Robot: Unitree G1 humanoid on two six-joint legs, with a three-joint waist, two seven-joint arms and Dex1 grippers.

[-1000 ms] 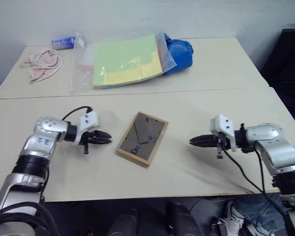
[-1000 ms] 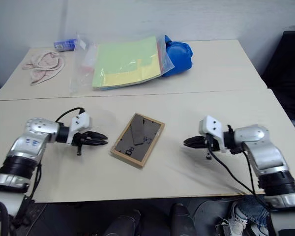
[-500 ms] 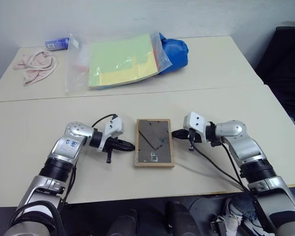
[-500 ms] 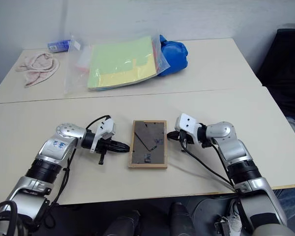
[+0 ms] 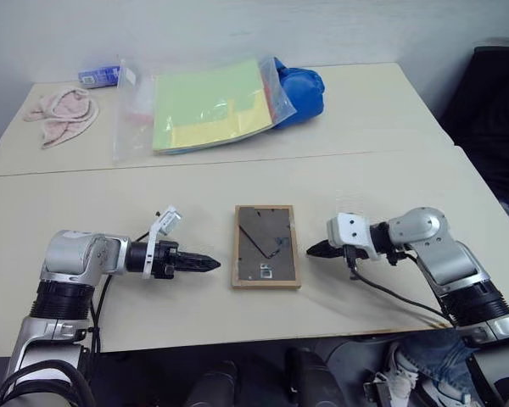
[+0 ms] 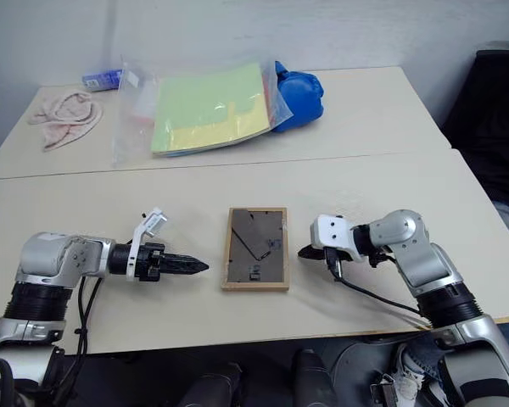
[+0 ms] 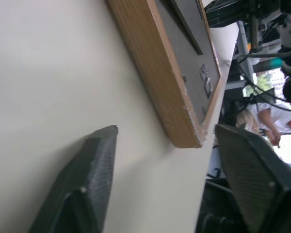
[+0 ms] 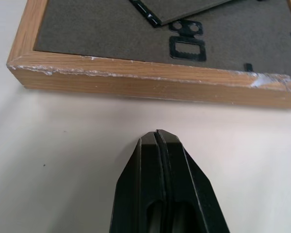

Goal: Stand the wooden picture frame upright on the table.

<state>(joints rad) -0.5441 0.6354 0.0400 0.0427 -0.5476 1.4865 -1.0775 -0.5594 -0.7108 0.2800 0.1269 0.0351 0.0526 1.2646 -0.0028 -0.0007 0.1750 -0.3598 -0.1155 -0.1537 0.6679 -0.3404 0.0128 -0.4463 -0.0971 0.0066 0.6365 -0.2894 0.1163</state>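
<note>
One picture frame lies face down on the near worktop, between two grippers: left fingers apart, right fingers pressed together. No readable writing.

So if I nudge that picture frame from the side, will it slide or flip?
Probably slide: the picture frame lies flat, back up, on the smooth table. It looks stiff and light. Its low edge gives little to lift by.
</note>
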